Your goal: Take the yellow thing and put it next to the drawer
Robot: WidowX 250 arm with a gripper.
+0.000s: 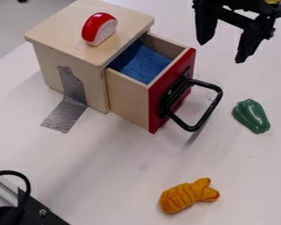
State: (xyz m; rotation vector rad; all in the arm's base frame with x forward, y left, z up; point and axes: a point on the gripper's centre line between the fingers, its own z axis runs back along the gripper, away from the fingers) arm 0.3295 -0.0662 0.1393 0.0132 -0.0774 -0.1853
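the pincer (222, 52) hangs at upper right, released and empty, its fingers spread. the yellow toy (184, 196) lies on the white surface (107, 176), well apart from the open drawer (173, 90); grasping it and setting it beside the drawer both remain to be done.

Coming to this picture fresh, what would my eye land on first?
Probably the pale wooden box at upper left, its red-fronted drawer pulled open to show blue cloth inside. A red-and-white rounded toy piece sits on its top. Next, the orange-yellow fish-shaped toy at the bottom and the glossy green pepper-shaped toy on the right stand out against the white table.
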